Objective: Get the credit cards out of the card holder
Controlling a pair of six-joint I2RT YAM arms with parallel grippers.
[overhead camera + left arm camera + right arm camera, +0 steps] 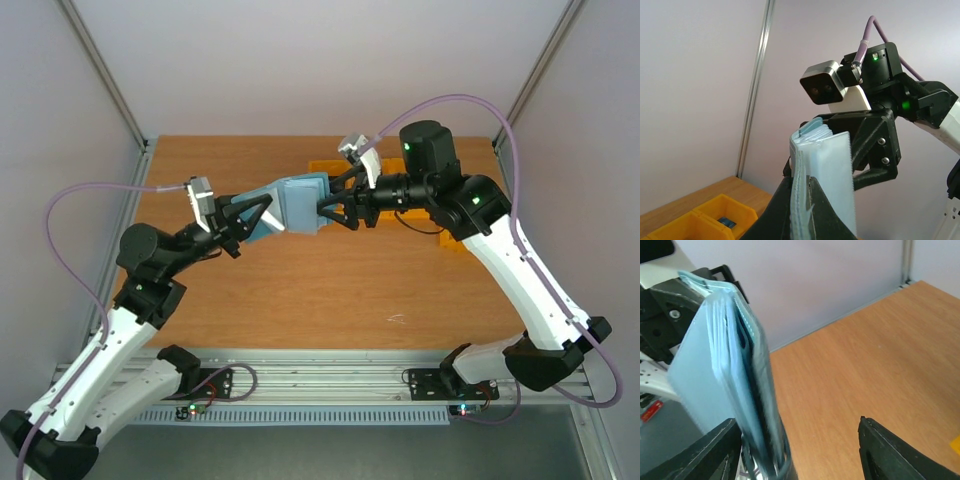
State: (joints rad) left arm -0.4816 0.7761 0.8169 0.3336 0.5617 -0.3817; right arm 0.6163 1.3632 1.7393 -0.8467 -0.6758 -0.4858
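The teal-blue card holder (pixel 298 205) is held in the air above the table, between the two grippers. My left gripper (pixel 262 215) is shut on its one edge; in the left wrist view the fingers (pixel 790 212) pinch the folded panels of the holder (pixel 827 160). My right gripper (pixel 335 208) is open at the opposite edge. In the right wrist view the holder (pixel 715 365) stands blurred between the open jaws of my right gripper (pixel 800 452), close against the left finger (pixel 715 452). A dark blue edge shows inside the folds. A pale grey card shows.
Yellow bins (pixel 330 165) stand at the back of the wooden table (pixel 300 290), partly hidden by the right arm. In the left wrist view a small blue card-like thing (pixel 727 221) lies in a compartment of a yellow bin (pixel 700 220). Grey walls enclose the table.
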